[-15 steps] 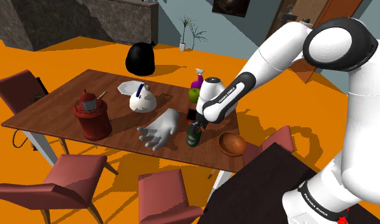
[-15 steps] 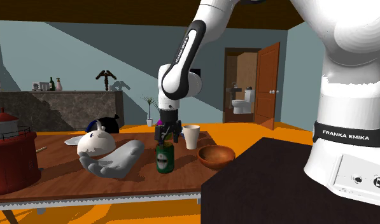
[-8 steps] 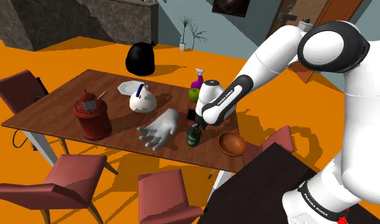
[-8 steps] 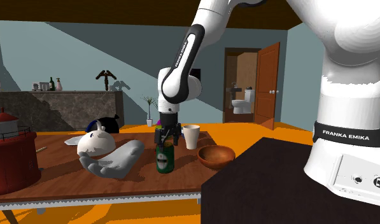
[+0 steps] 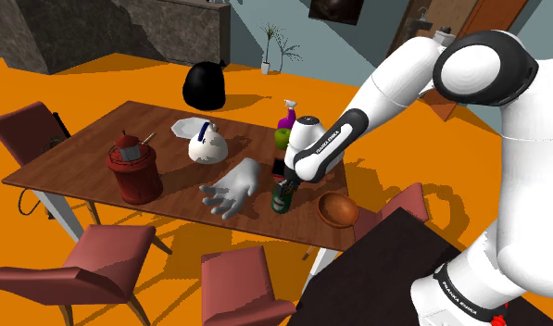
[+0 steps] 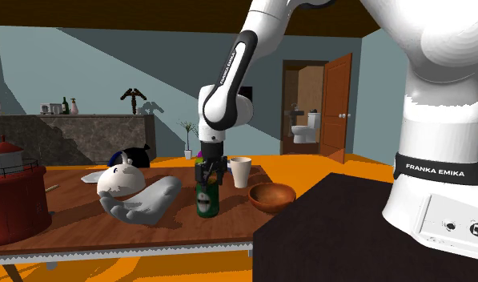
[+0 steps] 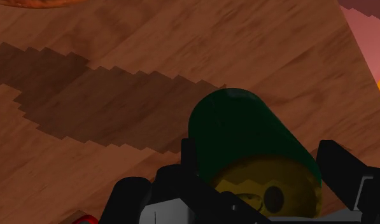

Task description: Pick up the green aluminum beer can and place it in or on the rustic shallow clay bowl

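Green can (image 6: 206,200) stands upright on the wooden table (image 5: 89,153) between the jaws; whether they pinch it, I cannot tell.

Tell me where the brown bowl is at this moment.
In the shoulder view, the brown bowl sits on the right end of the table, just right of the green can.

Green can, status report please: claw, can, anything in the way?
Claw at top of green can, grip unconfirmed. Can upright on table, not lifted. Bowl close beside it; white cup beyond, likely no obstruction.
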You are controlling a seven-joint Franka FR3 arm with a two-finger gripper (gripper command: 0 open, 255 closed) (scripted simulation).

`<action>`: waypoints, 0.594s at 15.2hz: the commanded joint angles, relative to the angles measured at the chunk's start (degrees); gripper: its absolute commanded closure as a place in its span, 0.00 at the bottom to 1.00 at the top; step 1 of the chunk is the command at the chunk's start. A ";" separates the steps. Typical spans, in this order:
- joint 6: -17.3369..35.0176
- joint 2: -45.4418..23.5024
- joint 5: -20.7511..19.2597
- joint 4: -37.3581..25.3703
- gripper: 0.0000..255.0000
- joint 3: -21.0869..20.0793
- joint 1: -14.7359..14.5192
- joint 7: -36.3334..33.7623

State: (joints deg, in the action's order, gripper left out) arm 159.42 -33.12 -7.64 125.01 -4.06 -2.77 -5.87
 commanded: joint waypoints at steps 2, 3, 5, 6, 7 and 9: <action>0.04 -0.12 0.00 0.01 1.00 0.04 0.04 0.02; 0.09 -0.15 -0.01 0.03 1.00 0.05 0.05 0.03; -0.51 0.74 0.10 0.33 1.00 -0.11 0.11 0.06; -1.04 1.51 0.21 0.58 1.00 -0.24 0.22 0.15; -1.59 2.27 0.33 0.79 1.00 -0.38 0.33 0.24; -2.69 3.78 0.57 1.20 1.00 -0.66 0.55 0.44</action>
State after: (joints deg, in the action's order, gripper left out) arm 157.30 -30.26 -7.21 125.88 -4.56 -2.34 -5.54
